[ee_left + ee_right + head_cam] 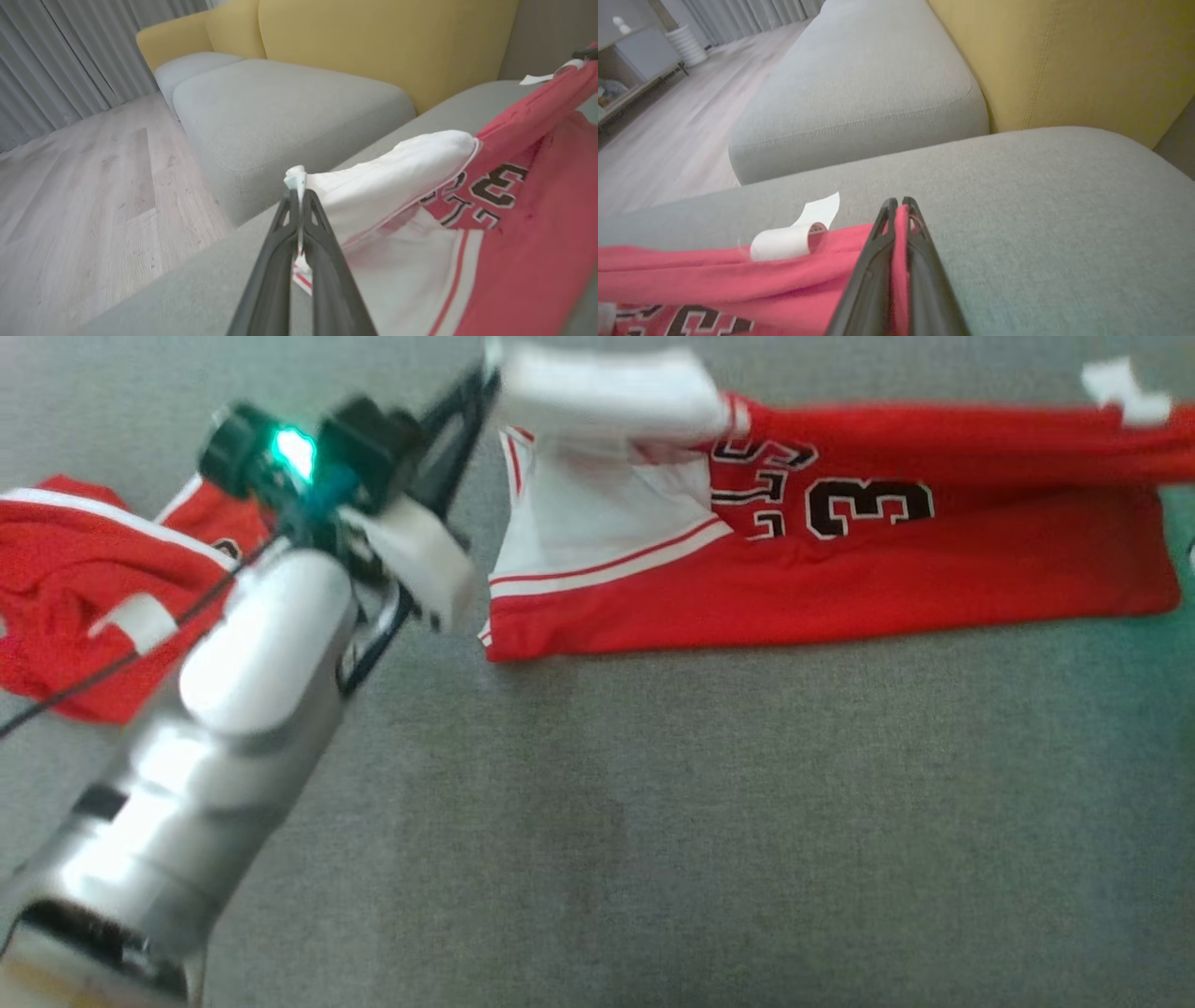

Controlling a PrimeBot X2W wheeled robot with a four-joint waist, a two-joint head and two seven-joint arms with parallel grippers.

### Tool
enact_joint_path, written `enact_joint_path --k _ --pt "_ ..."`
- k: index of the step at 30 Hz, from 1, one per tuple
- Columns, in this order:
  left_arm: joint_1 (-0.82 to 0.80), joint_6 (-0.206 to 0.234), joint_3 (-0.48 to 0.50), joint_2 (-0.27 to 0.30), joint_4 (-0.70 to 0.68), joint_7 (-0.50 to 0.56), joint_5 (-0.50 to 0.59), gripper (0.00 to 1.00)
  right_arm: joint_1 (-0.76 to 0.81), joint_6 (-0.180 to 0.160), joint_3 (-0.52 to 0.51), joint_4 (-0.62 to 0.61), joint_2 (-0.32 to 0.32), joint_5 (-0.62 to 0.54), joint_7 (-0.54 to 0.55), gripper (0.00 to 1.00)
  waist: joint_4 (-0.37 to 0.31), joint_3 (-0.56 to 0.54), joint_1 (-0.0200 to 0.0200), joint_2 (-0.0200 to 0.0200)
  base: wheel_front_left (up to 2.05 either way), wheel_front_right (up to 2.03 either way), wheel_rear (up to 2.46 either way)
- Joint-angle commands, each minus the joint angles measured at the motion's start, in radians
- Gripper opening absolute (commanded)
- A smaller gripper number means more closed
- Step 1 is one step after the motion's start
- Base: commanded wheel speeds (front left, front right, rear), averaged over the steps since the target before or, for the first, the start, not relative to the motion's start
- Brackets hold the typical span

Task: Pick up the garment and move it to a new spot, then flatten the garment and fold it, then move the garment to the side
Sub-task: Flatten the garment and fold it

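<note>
Red jersey (840, 579) with white side panel and black white-edged numerals, grey sofa cushion (653, 821), yellow sofa back (373, 42), pale wood floor (93, 186)

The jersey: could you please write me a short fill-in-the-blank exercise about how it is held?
The left claw is shut on the ___ end of the jersey.
The right claw pinches its ___ edge.
The couch has a ___ back.
Missing: white; red; yellow.
</note>
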Motion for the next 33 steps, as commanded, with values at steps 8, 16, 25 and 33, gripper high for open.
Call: enact_joint_path --k 8,16,25,33 --pt "0.122 -0.025 -0.056 0.120 -0.205 0.182 -0.057 0.00 0.109 -0.001 0.123 -0.054 -0.110 0.036 0.075 0.00 0.017 -0.028 0.0002 -0.0001 0.00 0.00 0.00" --pt "0.193 -0.027 -0.102 0.159 -0.320 0.318 -0.097 0.00 0.124 -0.001 0.236 -0.059 -0.168 0.017 0.139 0.00 0.012 -0.019 0.0002 -0.0001 0.00 0.00 0.00" --pt "0.215 -0.008 -0.110 0.172 -0.366 0.365 -0.118 0.23 0.106 -0.001 0.284 -0.038 -0.187 0.022 0.138 1.00 -0.003 -0.012 0.0002 -0.0001 0.00 0.00 0.00" --pt "0.185 0.090 -0.039 0.152 -0.353 0.247 -0.095 1.00 0.039 -0.001 0.214 0.003 -0.148 0.037 -0.005 1.00 -0.016 -0.044 0.0002 -0.0001 0.00 0.00 0.00"
